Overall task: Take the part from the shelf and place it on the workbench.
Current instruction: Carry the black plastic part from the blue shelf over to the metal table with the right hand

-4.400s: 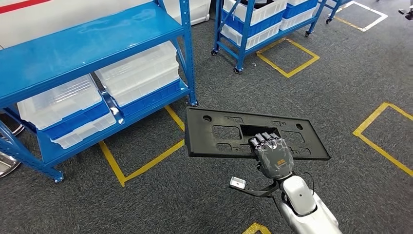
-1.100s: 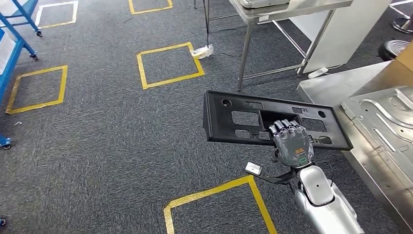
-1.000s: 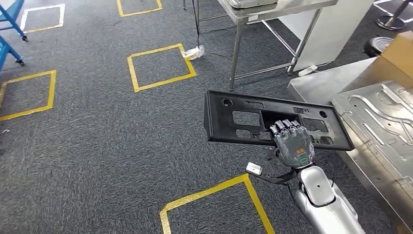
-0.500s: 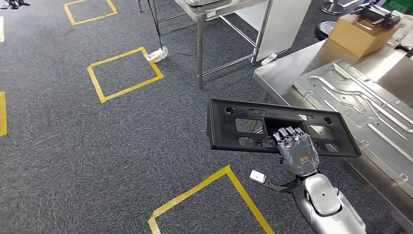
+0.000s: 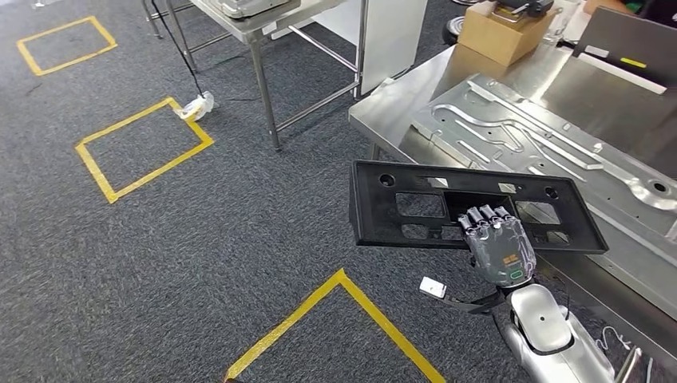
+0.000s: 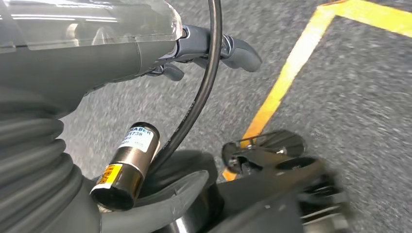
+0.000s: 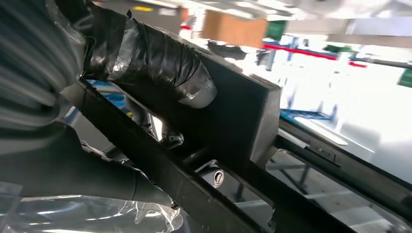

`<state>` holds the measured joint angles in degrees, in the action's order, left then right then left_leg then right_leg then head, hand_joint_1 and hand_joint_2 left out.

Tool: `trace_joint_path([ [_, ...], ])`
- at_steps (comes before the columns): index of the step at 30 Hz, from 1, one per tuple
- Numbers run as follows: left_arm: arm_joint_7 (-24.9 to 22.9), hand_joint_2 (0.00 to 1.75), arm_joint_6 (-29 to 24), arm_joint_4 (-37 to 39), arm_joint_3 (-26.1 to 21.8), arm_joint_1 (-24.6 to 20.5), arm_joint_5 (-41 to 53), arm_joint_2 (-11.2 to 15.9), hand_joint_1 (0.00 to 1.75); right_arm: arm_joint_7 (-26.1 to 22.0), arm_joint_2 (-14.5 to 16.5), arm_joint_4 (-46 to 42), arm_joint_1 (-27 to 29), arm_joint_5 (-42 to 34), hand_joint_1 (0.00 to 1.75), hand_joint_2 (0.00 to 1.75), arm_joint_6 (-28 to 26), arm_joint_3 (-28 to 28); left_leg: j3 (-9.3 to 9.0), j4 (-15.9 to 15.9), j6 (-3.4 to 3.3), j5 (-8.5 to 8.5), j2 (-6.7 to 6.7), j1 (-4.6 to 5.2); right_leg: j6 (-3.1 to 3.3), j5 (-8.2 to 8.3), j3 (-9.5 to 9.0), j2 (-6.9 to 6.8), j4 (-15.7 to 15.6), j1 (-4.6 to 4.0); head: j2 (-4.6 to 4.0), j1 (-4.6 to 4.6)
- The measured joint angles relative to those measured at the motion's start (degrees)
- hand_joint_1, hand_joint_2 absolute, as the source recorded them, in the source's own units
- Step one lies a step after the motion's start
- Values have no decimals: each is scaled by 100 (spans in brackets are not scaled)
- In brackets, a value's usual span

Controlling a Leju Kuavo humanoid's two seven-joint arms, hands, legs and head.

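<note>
Part: the black part, a long flat plastic panel with rectangular cut-outs, was held roughly level in the air, its far long edge overlapping the near edge of the workbench in the head view and its left end out over the carpet
Right hand: the right hand gripped the part at the middle of its near long edge, fingers hooked over the rim into the central cut-out; in the right wrist view the taped thumb pressed against the panel's face
Left hand: the left hand hung low over the carpet, fingers curled in, nothing visible in it
Workbench: steel top, carrying a large pressed metal sheet, with a cardboard box farther back
Floor: grey carpet with yellow tape squares; a steel-legged table stood beyond
</note>
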<state>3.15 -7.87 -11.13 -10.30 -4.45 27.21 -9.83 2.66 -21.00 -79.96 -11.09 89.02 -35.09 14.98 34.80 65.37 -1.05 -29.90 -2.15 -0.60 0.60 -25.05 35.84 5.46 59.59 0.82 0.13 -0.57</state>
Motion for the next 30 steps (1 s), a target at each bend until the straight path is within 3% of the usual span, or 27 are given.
trace_joint_path([
  [2,-9,175,-3,0,-8,9,-1,-1,0,19,-40,-23,17,0,175,175,3,-62,-220,-522,-42,164,-256,-1,-47,18,32,140,9,11,0,-2],
  [3,-15,175,-5,0,-12,12,-1,-2,0,25,-63,-37,44,0,175,175,4,-93,-256,-602,-51,153,-301,7,-88,35,53,210,2,24,0,-1],
  [5,-31,175,-13,0,-20,13,1,-8,0,31,-129,-82,131,-3,175,175,3,-172,-288,-670,-81,180,-176,11,-176,69,82,314,-29,54,0,2],
  [7,-42,175,-25,0,-37,15,4,-11,0,37,-188,-123,198,-12,175,175,1,-289,-327,-770,-154,239,-21,-7,-239,-37,163,54,114,33,0,-9],
  [9,-45,175,-34,0,-55,23,20,-9,0,38,-209,-141,210,-21,175,175,2,-393,-347,-822,-207,265,151,-1,-287,-360,430,-357,684,19,0,-24],
  [11,-57,175,-41,0,-65,37,42,-3,0,38,-211,-142,239,-25,175,175,5,-449,-344,-820,-217,255,325,12,-333,-616,739,-492,1341,45,0,-27],
  [12,-68,175,-45,0,-68,42,50,0,0,37,-211,-141,266,-26,175,175,6,-465,-346,-818,-212,245,407,14,-350,-612,787,-516,1456,59,0,-26],
  [13,-76,175,-48,0,-69,43,56,2,0,37,-211,-140,289,-26,175,175,7,-479,-353,-815,-202,233,487,13,-364,-499,712,-545,1333,71,0,-26],
  [16,-89,175,-48,0,-69,35,81,1,0,36,-209,-149,312,-26,175,175,5,-521,-391,-779,-132,162,701,32,-328,-46,96,-856,205,48,0,-25],
  [18,-91,175,-48,0,-70,25,92,3,0,36,-207,-164,320,-27,175,175,5,-544,-418,-764,-65,117,805,60,-244,-13,-43,-947,-80,1,0,-23],
  [20,-92,175,-48,0,-71,11,96,4,0,36,-207,-173,336,-28,175,175,4,-567,-457,-774,-3,81,910,72,-164,-2,-39,-805,-82,1,0,-22],
  [21,-93,175,-48,0,-72,7,97,4,0,36,-208,-178,344,-28,175,175,4,-577,-466,-741,28,37,880,63,-128,4,-47,-741,-98,16,0,-22],
  [23,-92,175,-48,0,-72,7,98,4,0,36,-207,-194,341,-28,175,175,3,-588,-334,-385,82,-212,614,38,-53,27,-67,-613,-130,54,0,-20],
  [24,-92,175,-48,0,-72,11,98,4,0,35,-202,-200,341,-28,175,175,3,-588,-178,-28,99,-402,435,25,-31,30,-67,-553,-131,52,0,-18],
  [26,-91,175,-48,0,-72,23,96,4,0,33,-193,-206,352,-28,175,175,4,-588,212,746,114,-706,272,21,-11,31,-60,-407,-123,44,0,-17],
  [27,-89,175,-48,0,-72,23,95,4,0,32,-190,-206,362,-28,175,175,5,-587,320,924,111,-707,254,21,-10,30,-59,-327,-115,39,0,-17],
  [28,-90,175,-48,0,-72,20,95,4,0,31,-190,-205,368,-28,175,175,5,-587,323,877,100,-590,243,21,-11,29,-59,-243,-106,36,0,-17],
  [30,-92,175,-48,0,-73,17,97,9,0,31,-189,-206,370,-28,175,175,5,-588,42,177,48,-130,79,19,-16,27,-59,-77,-87,40,0,-17],
])
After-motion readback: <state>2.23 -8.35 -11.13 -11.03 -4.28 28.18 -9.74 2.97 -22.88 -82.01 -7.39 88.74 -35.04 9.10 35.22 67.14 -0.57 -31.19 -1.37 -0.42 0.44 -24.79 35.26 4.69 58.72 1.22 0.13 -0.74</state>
